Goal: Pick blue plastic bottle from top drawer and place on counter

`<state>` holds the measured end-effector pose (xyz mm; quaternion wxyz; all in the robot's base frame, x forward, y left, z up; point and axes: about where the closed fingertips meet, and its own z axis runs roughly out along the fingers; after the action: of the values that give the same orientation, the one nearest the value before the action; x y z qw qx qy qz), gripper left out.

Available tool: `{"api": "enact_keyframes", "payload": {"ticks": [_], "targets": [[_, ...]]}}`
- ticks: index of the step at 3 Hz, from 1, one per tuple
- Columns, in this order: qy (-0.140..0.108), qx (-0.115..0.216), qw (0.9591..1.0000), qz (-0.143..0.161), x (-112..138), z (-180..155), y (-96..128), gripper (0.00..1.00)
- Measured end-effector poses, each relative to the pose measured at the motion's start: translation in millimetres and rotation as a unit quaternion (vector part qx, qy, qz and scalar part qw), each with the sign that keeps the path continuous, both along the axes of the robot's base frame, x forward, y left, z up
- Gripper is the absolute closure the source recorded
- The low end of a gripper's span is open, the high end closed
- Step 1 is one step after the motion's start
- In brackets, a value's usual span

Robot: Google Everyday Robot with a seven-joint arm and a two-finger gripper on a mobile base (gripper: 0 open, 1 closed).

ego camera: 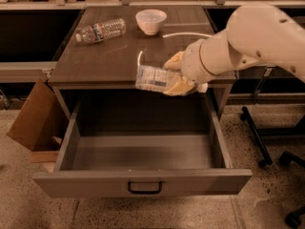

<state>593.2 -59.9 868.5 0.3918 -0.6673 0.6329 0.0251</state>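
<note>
Single view: mounted high, facing the open top drawer point(86, 182), angled downward, close range. Drawer fills the lower frame, tabletop point(105, 56) the upper. The tool point(172, 75), clamped on blue plastic bottle point(151, 78), sits mid-frame over the tabletop's front edge.

Gripper point(173, 76) at near edge of counter point(105, 56), above open top drawer point(143, 151). Its fingers point(180, 87) wrap and partly hide right end of blue plastic bottle point(151, 78); we see white cap just past them. Label print too small for us to read. Arm point(257, 37) and dark wheeled base point(257, 137) cut off at right edge. Cardboard box point(33, 123) partly behind drawer's left side.
</note>
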Motion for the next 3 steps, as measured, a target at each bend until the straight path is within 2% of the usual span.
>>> {"api": "enact_keyframes", "payload": {"ticks": [1, 3], "targets": [[0.001, -0.019, 0.9997, -0.013, 29, 17, -2, 1.0], [0.049, -0.045, 0.9976, -0.02, 87, 15, 12, 1.0]]}}
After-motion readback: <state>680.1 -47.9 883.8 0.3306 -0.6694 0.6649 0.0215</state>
